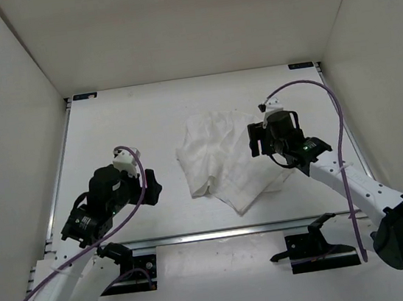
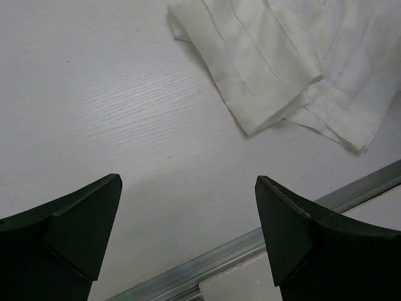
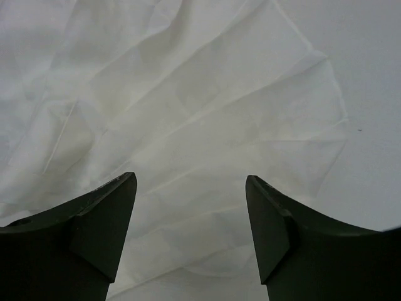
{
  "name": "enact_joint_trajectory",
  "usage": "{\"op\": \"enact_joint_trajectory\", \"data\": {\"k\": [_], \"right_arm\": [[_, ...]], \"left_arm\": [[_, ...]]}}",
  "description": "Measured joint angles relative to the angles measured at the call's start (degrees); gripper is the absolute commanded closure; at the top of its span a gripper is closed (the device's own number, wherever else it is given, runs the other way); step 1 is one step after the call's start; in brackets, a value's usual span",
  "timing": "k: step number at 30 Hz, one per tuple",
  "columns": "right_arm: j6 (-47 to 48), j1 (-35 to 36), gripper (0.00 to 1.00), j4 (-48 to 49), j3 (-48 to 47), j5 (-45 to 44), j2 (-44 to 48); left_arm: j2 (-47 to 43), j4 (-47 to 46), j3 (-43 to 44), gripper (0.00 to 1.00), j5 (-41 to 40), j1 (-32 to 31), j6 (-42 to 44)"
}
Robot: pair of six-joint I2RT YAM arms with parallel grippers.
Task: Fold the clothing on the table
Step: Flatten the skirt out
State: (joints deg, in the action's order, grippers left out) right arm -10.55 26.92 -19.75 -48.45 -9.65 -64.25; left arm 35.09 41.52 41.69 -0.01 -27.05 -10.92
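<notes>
The clothing [image 1: 225, 163], a thin, soft white fabric garment with pleat-like creases, lies rumpled and partly doubled over itself at the middle of the flat white rectangular table [image 1: 109, 125], closer to the right arm, says the 1st observer. How do the 2 pincers stand?

Both spread, both empty, answers the 2nd. The right gripper [image 3: 189, 180] hangs directly above the garment's right portion. Cloth shows between its jaws, but nothing is pinched, and whether the tips touch the fabric cannot be told. The left gripper [image 2: 188, 182] is spread wide over bare tabletop, left of the garment, whose near corner shows ahead of it.

Which step would that be?

In the 2nd observer's judgement, the folding is barely begun: the heap is uneven, with no squared edges. The right arm looks set to take hold. The next move likely calls for lowering onto 1 edge and pinching the top layer only. Meanwhile the left arm would close in on the near-left corner, so both can lift together.
</notes>
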Motion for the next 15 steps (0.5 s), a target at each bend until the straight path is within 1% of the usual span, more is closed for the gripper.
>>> {"op": "enact_joint_trajectory", "data": {"k": [1, 2, 3, 4, 5, 6, 7, 8, 9, 10, 11, 12, 13, 14, 15], "right_arm": [[-0.46, 0.02, 0.32, -0.13, 0.50, 0.15, 0.55], [-1.16, 0.15, 0.36, -0.70, 0.72, 0.28, 1.01], [-1.75, 0.46, 0.48, -1.05, 0.92, 0.31, 1.38], [-2.45, 1.03, 0.57, -1.20, 1.33, 0.24, 1.86], [-3.34, 2.03, 0.77, -1.25, 2.25, 0.26, 2.69], [-4.37, 3.54, 1.00, -1.29, 3.63, 0.52, 3.80], [-4.90, 4.63, 0.99, -1.27, 5.11, 0.96, 5.01], [-6.34, 5.66, 1.00, -1.31, 7.19, 1.92, 6.60], [-7.37, 6.19, 1.00, -1.40, 8.94, 2.97, 8.00], [-8.31, 6.29, 1.00, -1.70, 10.75, 4.04, 9.57], [-9.33, 6.12, 1.00, -1.70, 12.50, 4.85, 11.15], [-10.40, 5.86, 1.00, -1.33, 14.23, 5.95, 12.85], [-11.19, 5.66, 0.91, -1.14, 15.89, 7.08, 14.75], [-12.33, 5.57, 0.83, -0.68, 17.44, 8.02, 16.68], [-13.27, 5.60, 0.76, -0.61, 18.82, 9.01, 18.67]], "left_arm": [[0.17, 0.00, 0.00, 0.01, 0.50, -0.24, 0.17], [0.22, 0.00, -0.02, 0.01, 0.70, -0.24, 0.37], [0.09, -0.09, -0.04, 0.01, 1.18, -0.15, 0.68], [-0.15, -0.31, -0.13, 0.01, 2.25, 0.13, 1.07], [-0.63, -0.57, -0.24, 0.02, 3.76, 0.63, 1.62], [-1.16, -0.87, -0.39, 0.01, 5.03, 1.09, 2.01], [-1.66, -1.20, -0.52, 0.01, 5.90, 1.40, 2.36], [-2.05, -1.49, -0.63, 0.20, 6.62, 1.73, 2.58], [-2.36, -1.79, -0.74, 0.47, 7.54, 2.29, 2.49], [-2.45, -2.19, -0.85, 0.90, 8.72, 3.04, 2.49], [-2.19, -2.95, -0.92, 1.00, 9.88, 3.80, 2.36], [-1.68, -3.52, -0.92, 1.00, 10.95, 4.28, 2.38], [-0.66, -4.31, -0.92, 0.99, 11.82, 4.66, 1.77], [0.59, -5.11, -0.94, 0.78, 12.72, 4.66, 1.27], [2.27, -6.21, -0.96, 0.63, 13.81, 4.37, 0.09]]}}
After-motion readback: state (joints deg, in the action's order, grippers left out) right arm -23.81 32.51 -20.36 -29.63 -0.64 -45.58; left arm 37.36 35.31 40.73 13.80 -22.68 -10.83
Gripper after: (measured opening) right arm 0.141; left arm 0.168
